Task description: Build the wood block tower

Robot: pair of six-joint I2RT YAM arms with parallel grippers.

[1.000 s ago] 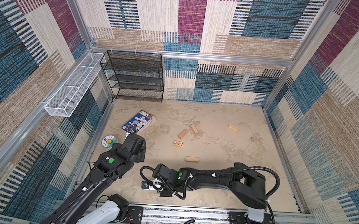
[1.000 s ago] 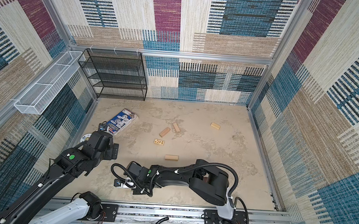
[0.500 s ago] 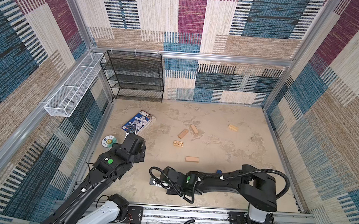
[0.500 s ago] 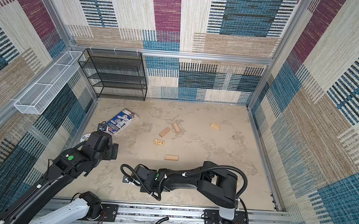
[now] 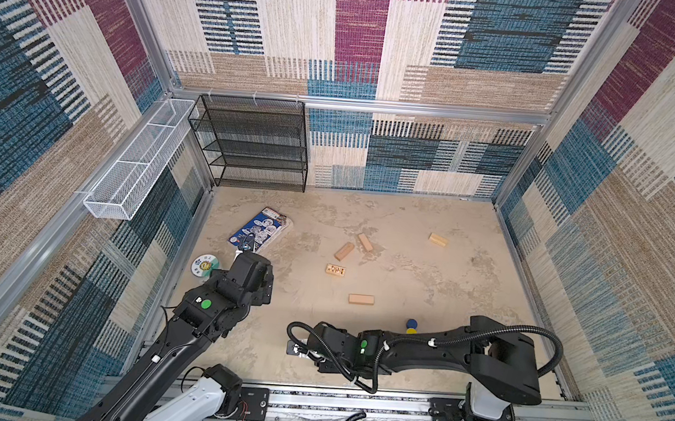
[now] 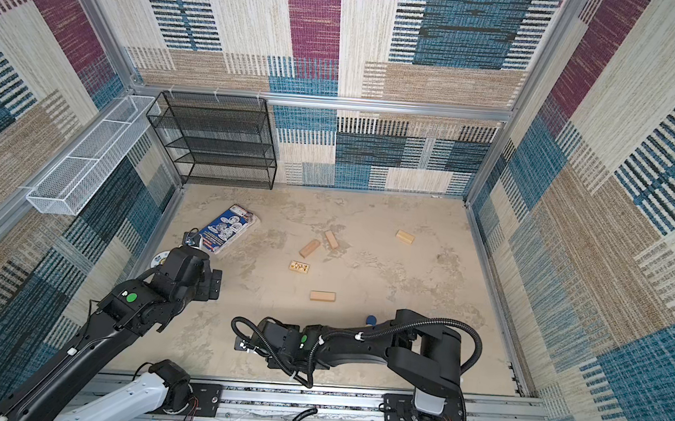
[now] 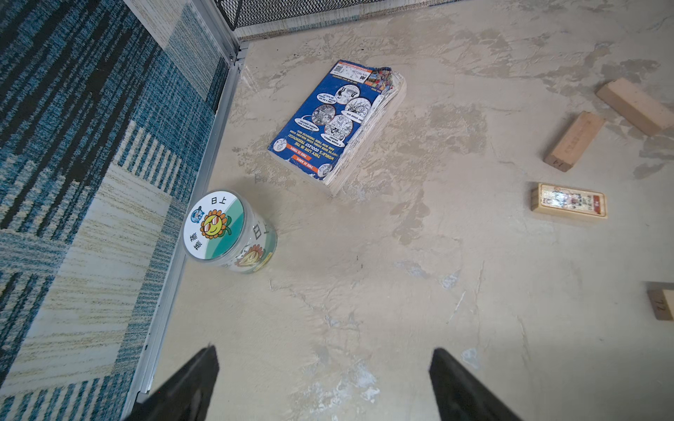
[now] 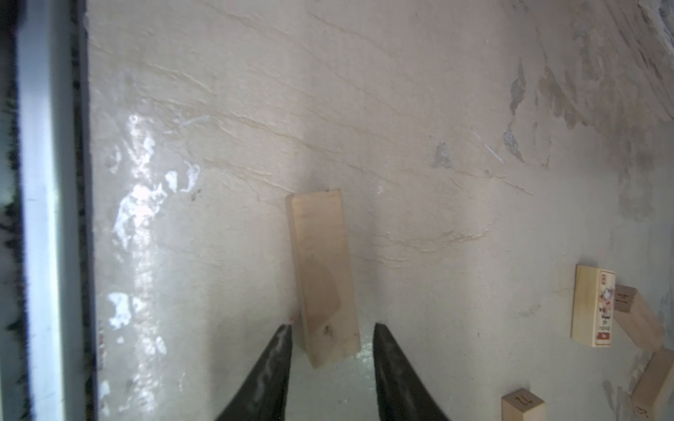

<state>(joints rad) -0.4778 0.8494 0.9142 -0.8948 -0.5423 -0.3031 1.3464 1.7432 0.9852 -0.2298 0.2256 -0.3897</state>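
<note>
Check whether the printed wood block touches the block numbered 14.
Apart. The left wrist view shows a strip of bare floor between the printed block and the block numbered 14.

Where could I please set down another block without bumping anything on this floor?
Bare floor lies along the back wall, between the black rack and the lone block, and on to the right wall. Crowded: the block cluster mid-floor, and around the right gripper astride a bar.

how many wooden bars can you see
6: far-right bar, two angled bars mid-floor, printed bar just nearer, lone bar nearer still, last bar at the right tool. More may hide under arms.
</note>
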